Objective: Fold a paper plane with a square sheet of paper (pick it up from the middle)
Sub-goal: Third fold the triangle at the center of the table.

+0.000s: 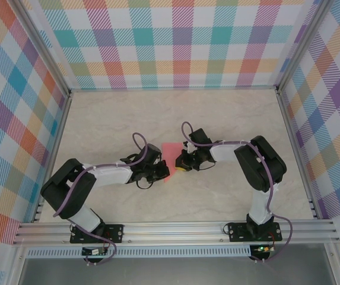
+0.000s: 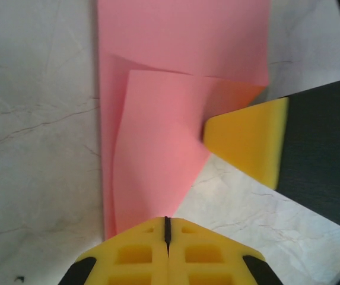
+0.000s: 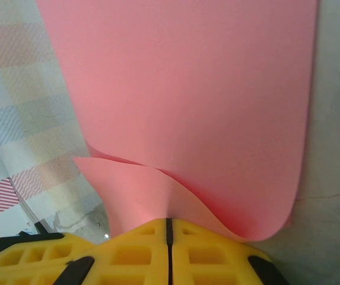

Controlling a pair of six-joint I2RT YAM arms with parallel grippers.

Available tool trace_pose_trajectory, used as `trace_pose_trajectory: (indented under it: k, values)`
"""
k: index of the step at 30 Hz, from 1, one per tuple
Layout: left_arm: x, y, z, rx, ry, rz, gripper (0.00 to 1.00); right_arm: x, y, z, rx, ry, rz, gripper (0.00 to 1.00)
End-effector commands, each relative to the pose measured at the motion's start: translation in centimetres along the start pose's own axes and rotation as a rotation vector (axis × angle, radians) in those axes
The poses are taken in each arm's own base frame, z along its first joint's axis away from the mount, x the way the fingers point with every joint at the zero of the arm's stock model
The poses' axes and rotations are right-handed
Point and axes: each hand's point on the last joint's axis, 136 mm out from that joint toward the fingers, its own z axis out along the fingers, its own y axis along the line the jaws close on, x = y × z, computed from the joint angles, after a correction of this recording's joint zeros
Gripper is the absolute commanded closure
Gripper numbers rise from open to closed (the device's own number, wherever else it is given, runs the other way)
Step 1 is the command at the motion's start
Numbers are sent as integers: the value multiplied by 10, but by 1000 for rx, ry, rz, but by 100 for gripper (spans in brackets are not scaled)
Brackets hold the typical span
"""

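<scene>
The square sheet of paper is salmon pink and lies mid-table between my two grippers. One corner is folded over into a loose flap. My left gripper is shut, and the narrow near end of the flap runs right into its tips; from above, the left gripper is at the sheet's left side. My right gripper is shut on a curled edge of the sheet, which bulges up in front of it. One yellow right finger touches the flap's right edge. From above, the right gripper sits at the sheet's right side.
The marble-patterned table stretches beyond and to both sides of the paper. Plaid walls on metal posts close in the back and sides. An aluminium rail carries both arm bases along the near edge.
</scene>
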Motion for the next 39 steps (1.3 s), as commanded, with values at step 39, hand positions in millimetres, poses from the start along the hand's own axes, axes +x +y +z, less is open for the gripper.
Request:
trace_pose_trajectory:
  k: [39]
  values:
    - [44,67,4,-231,120,-33,100,4,-2,11,45,36,-148,94]
